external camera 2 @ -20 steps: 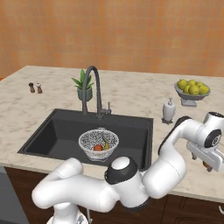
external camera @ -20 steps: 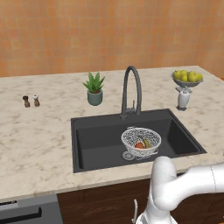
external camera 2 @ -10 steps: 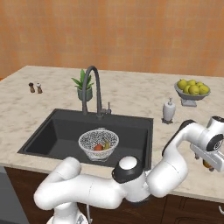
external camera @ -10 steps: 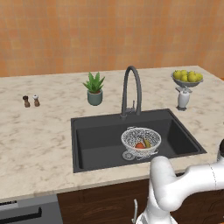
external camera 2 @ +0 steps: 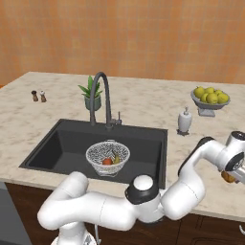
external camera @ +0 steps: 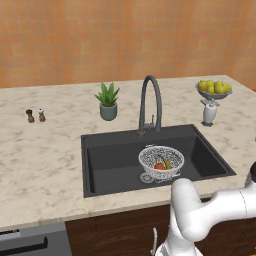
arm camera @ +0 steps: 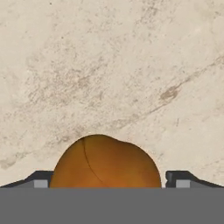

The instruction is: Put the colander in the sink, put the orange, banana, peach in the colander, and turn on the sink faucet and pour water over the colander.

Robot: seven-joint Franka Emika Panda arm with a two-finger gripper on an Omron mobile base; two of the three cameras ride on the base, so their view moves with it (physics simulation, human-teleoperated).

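The silvery wire-mesh colander sits inside the big dark grey sink, on the right side of the basin floor. In it lie a round orange-red fruit and the curved yellow banana, side by side and touching. The mesh is thin, so both fruits show through it.

The tall dark grey gooseneck faucet stands at the back edge of the sink, with its spout arching toward the basin.

A small grey footed bowl stands on the far right of the speckled beige stone desk — it is full of yellow-green fruits. Just in front of it is a white soap bottle. A spiky green plant in a grey pot stands left of the faucet, and two little shakers stand far to the left.

The white arm now reaches farther to the right than a second ago, out over the desk on the right of the sink. The two dark fingers stand wide apart, one on each side of a smooth round orange-brown peach that has a soft crease down it. The peach rests on the desk, and I cannot tell if the fingers touch it. In the right base view the peach peeks out under the hand.
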